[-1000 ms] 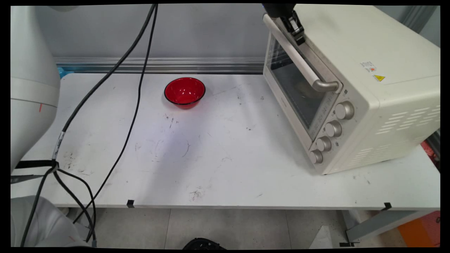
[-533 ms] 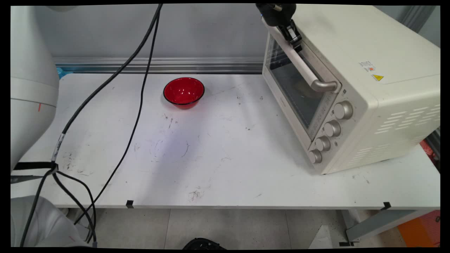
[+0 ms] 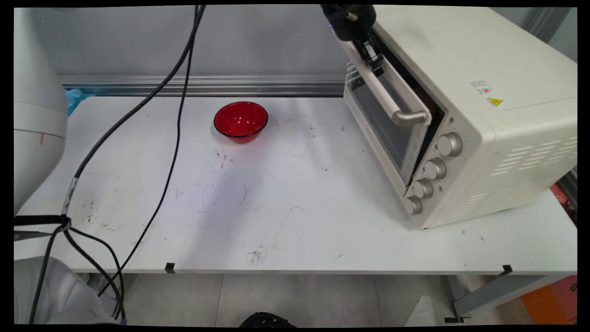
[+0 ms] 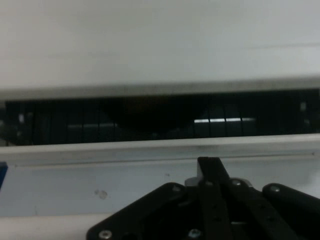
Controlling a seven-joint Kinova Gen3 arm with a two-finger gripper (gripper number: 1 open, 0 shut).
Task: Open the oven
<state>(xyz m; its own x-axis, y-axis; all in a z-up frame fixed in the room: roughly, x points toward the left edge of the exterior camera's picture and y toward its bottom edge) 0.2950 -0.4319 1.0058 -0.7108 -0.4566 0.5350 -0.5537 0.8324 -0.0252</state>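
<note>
**Oven door pulled ajar at the top**

Fingers (image 3: 374, 62) are hooked behind the middle of the oven's door handle (image 3: 387, 92), the gripper (image 3: 371, 59) hanging from the top edge of the main view. A second ago the door (image 3: 385, 122) lay flush with the oven (image 3: 465, 115); now its top edge has swung away from the body and a dark wedge of gap runs down beside the knobs (image 3: 435, 168). The hand view shows the same: a black slot between the pale oven top and the door's upper rim, with thin rack bars faintly lit inside. So the door is partly open, hinged at the bottom.

The oven is a boxy cream-painted metal case with slotted vents on its side and four round silvery knobs. Its handle is a smooth pale bar on brushed-metal brackets; the door pane is dark glass. A glossy red bowl (image 3: 240, 121) sits well apart on the scuffed white table (image 3: 286, 207).
</note>
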